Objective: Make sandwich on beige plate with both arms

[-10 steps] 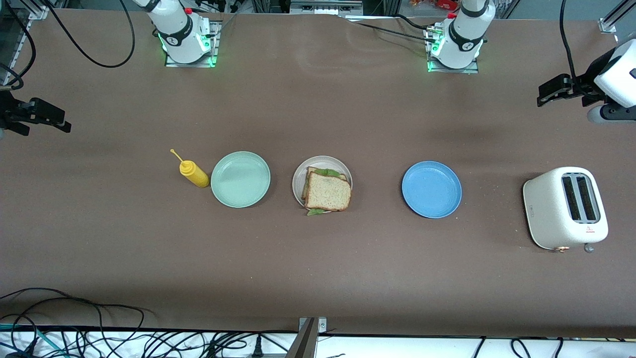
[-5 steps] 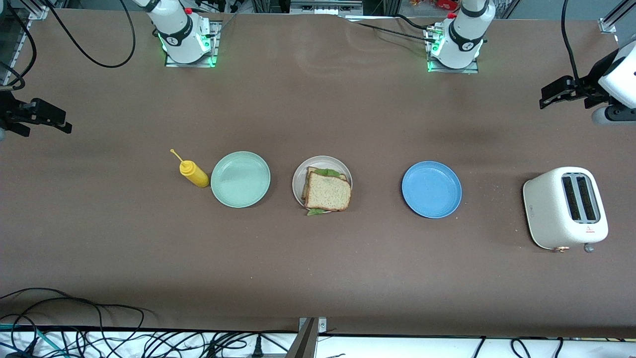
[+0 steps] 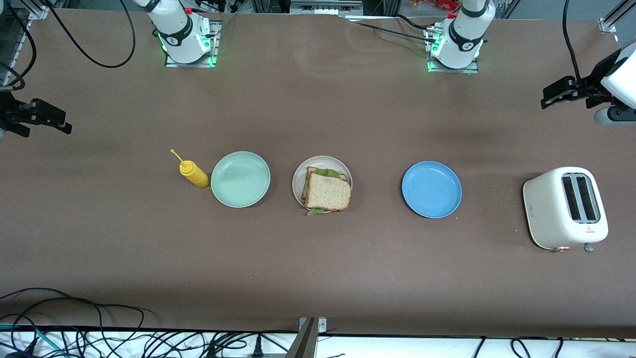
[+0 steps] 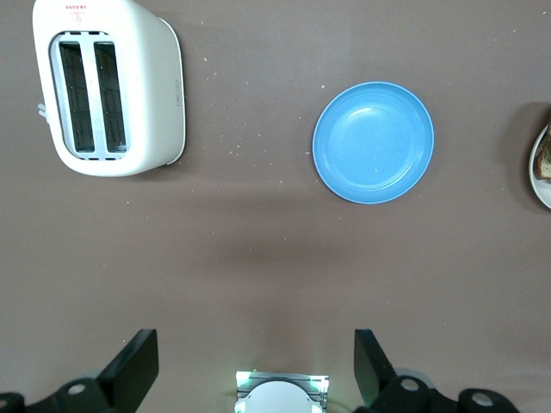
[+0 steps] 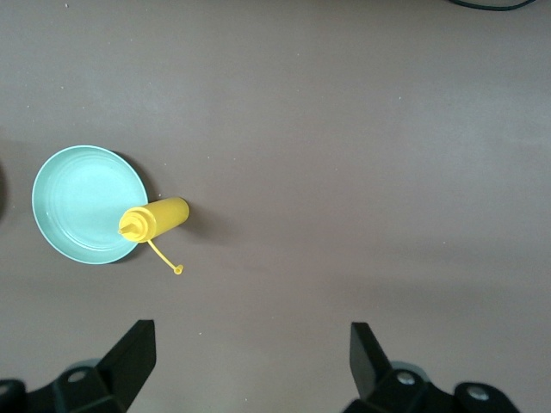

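Two slices of speckled brown bread with green lettuce between them make up the sandwich (image 3: 326,191), which we see lying on the beige plate (image 3: 299,179) at the middle of the desk (image 3: 318,268), one lettuce edge hanging over the plate's rim on the side nearer the front camera. Both arms are drawn back to the ends of the desk, well apart from the plate. We find the left end effector (image 3: 550,95) raised over the desk's left-arm end, its fingers (image 4: 135,366) spread wide and holding nothing; below it in its wrist view sit the white two-slot toaster (image 4: 108,84) and the blue plate (image 4: 374,142), with the beige plate's rim just showing at the picture's edge. We find the right end effector (image 3: 62,125) raised over the right-arm end, its fingers (image 5: 133,353) likewise released and empty; under it lie the mint green plate (image 5: 82,202) and the yellow squeeze bottle (image 5: 155,219), which stands just beside that plate, its cap dangling on a thin strap.
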